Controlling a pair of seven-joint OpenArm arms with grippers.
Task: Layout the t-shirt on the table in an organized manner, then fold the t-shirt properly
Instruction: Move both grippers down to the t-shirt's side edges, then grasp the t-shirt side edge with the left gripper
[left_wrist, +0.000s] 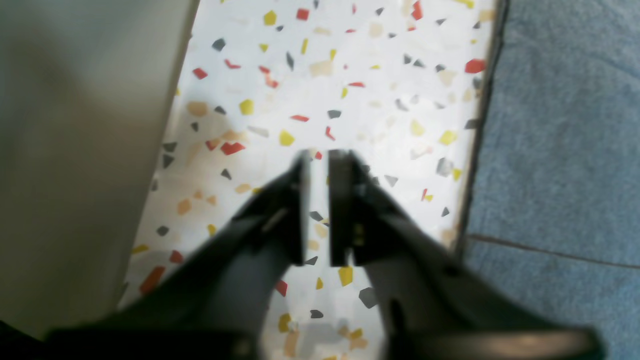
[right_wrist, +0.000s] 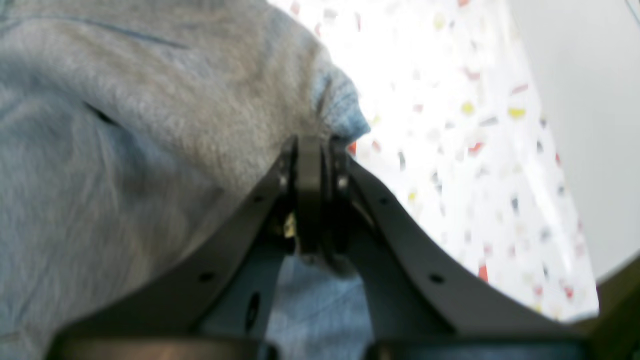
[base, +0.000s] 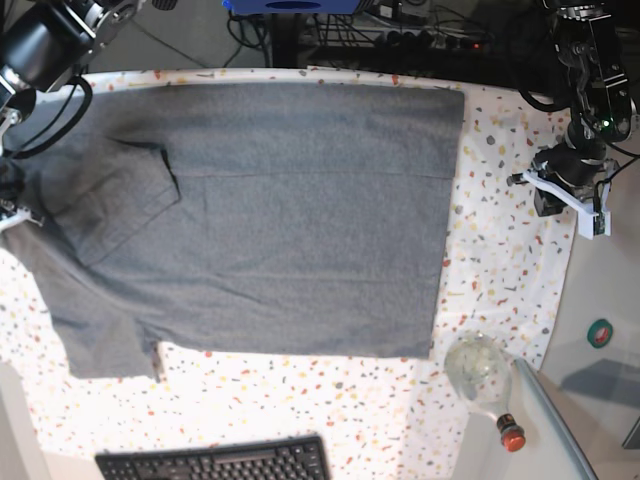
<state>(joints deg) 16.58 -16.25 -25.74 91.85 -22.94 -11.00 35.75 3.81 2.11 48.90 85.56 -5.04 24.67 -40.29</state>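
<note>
Base view: one grey t-shirt (base: 270, 215) lies spread across most of the flecked table (base: 500, 250), one sleeve folded inward at its left side. Two arms reach in from the top corners. The right gripper (right_wrist: 315, 150), at the shirt's left edge, is clenched on a fold of the fabric. The left gripper (left_wrist: 318, 160) hovers over bare tablecloth near the table's edge, its jaws a narrow slit apart, holding nothing. One bottle (base: 485, 378) lies at the lower right; one keyboard (base: 215, 460) sits below.
</note>
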